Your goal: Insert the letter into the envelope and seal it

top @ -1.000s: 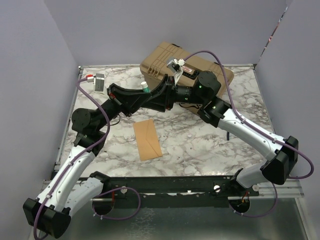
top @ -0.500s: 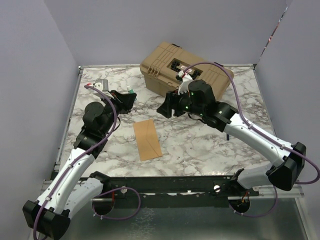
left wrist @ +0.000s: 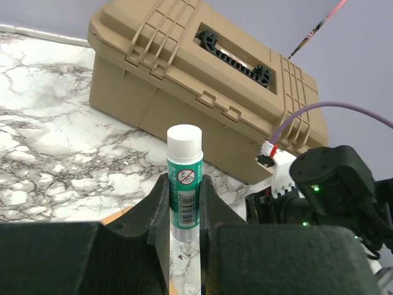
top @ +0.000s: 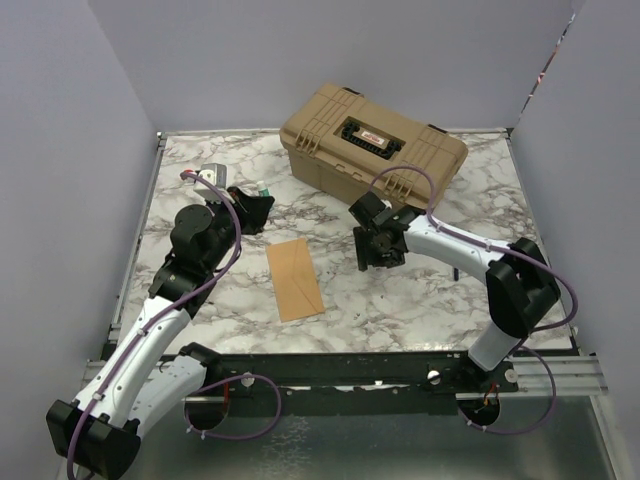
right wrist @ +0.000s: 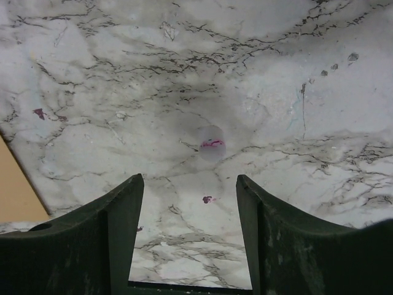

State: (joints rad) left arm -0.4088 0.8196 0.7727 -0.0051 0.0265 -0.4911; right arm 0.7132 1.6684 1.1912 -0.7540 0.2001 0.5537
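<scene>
Two arms reach out from the near edge of the marble worktop point(top: 420, 290), and one orange-brown envelope point(top: 295, 278) lies flat between them, just ahead of their bases, its long side running away from the camera. No letter shows in any view. Whether it is inside cannot be told, though the flat, closed-looking envelope suggests so. Beyond and to the left, the left gripper point(left wrist: 184, 190) has its jaws pinching one green glue stick point(left wrist: 185, 153) upright, its white cap on. To the right of the envelope, the right gripper point(right wrist: 189, 184) points down at bare marble with its jaws spread wide and nothing between them. One small pale spot with a pink mark point(right wrist: 212, 147) sits beneath, too blurred to name. One tan hard case point(top: 375, 140), lid shut, stands at the far edge. The step in hand appears to be sealing. The next move likely calls for the cap to come off the stick, perhaps taken by the free right gripper, and for the flap to be raised so glue can reach it before it is pressed down.
</scene>
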